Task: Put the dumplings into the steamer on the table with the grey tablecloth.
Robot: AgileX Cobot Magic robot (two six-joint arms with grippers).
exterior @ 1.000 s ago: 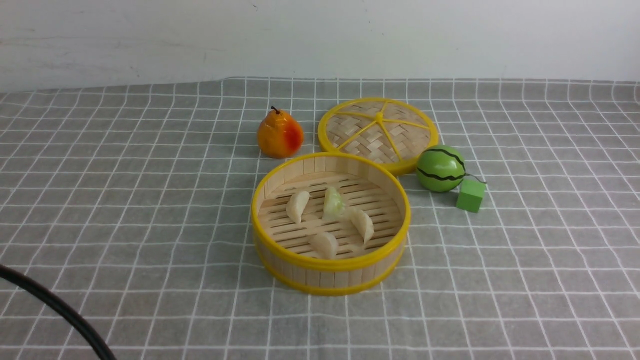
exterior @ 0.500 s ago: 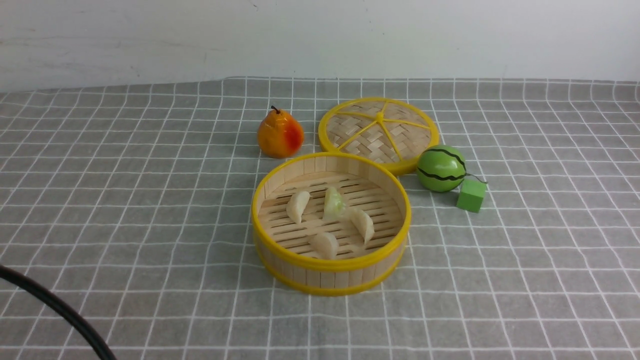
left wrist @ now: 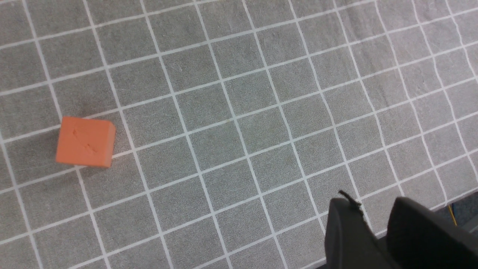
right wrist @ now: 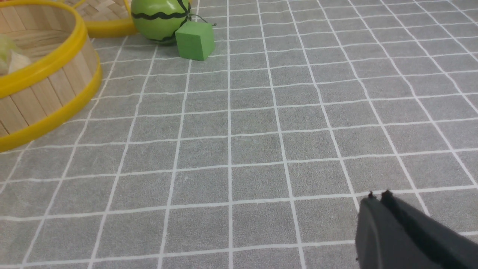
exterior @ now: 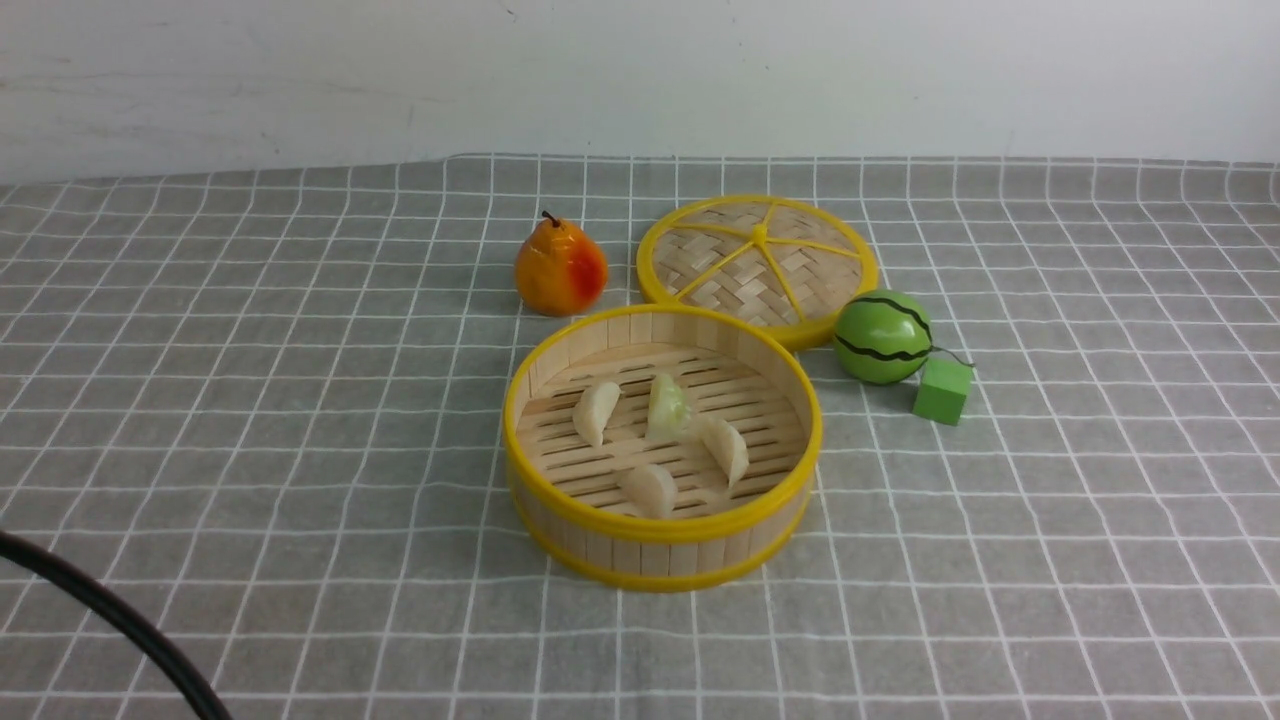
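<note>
The steamer (exterior: 660,528) stands mid-table on the grey tablecloth (exterior: 250,400). Several dumplings lie on its slatted floor: a cream one (exterior: 596,411), a pale green one (exterior: 668,405), and two more cream ones (exterior: 727,449) (exterior: 650,488). Neither gripper shows in the front view. My left gripper (left wrist: 373,209) hangs over bare cloth, its jaws a little apart and empty. My right gripper (right wrist: 378,197) is shut and empty over bare cloth, well away from the steamer (right wrist: 41,71).
A pear (exterior: 560,268) sits behind and slightly left, and the flat woven lid (exterior: 757,262), a green watermelon ball (exterior: 882,337) and a green cube (exterior: 942,390) sit behind and right of the steamer. An orange cube (left wrist: 85,142) lies near my left gripper. A black cable (exterior: 110,610) crosses the front left corner.
</note>
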